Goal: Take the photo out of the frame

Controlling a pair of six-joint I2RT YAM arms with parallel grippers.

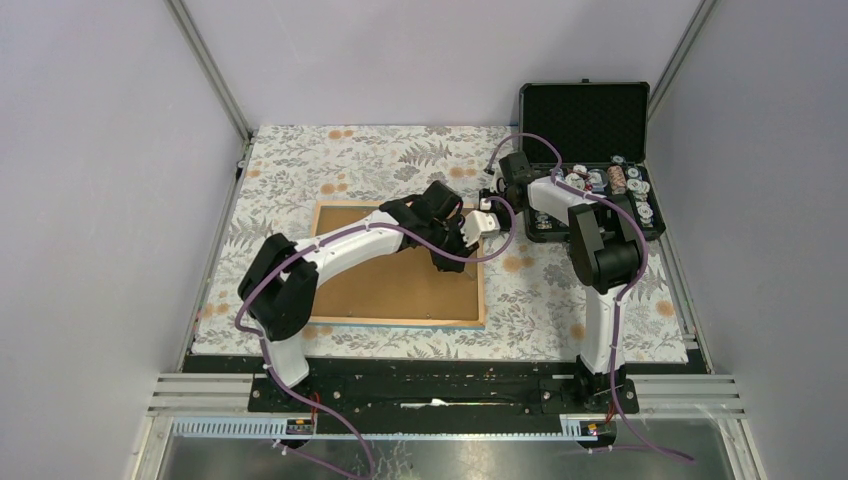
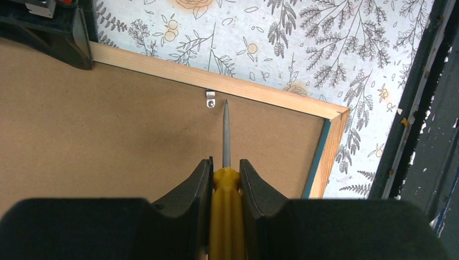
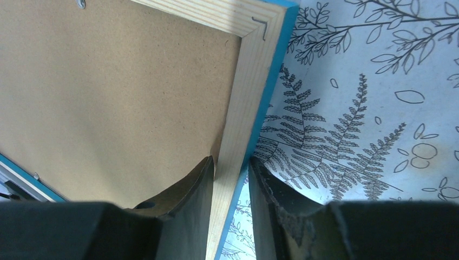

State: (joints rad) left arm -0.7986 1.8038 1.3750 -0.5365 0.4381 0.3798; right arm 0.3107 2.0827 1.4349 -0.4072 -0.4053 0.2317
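Note:
The frame [image 1: 345, 310] lies face down on the floral cloth, its brown fibreboard back [image 1: 400, 285] up. The photo is hidden under that board. My left gripper [image 1: 457, 235] is shut on a yellow-handled screwdriver [image 2: 225, 216]. The screwdriver's metal tip sits just beside a small metal clip [image 2: 210, 99] at the frame's wooden rim [image 2: 260, 92]. My right gripper [image 1: 487, 220] is closing on the frame's wood-and-blue rim [image 3: 243, 97] near a corner, one finger [image 3: 189, 189] over the board and the other outside the rim.
An open black case [image 1: 585, 120] with several small items [image 1: 620, 185] stands at the back right, close behind the right arm. The floral cloth [image 1: 560, 290] covers the table. The table's dark edge [image 2: 417, 108] runs just beyond the frame's corner.

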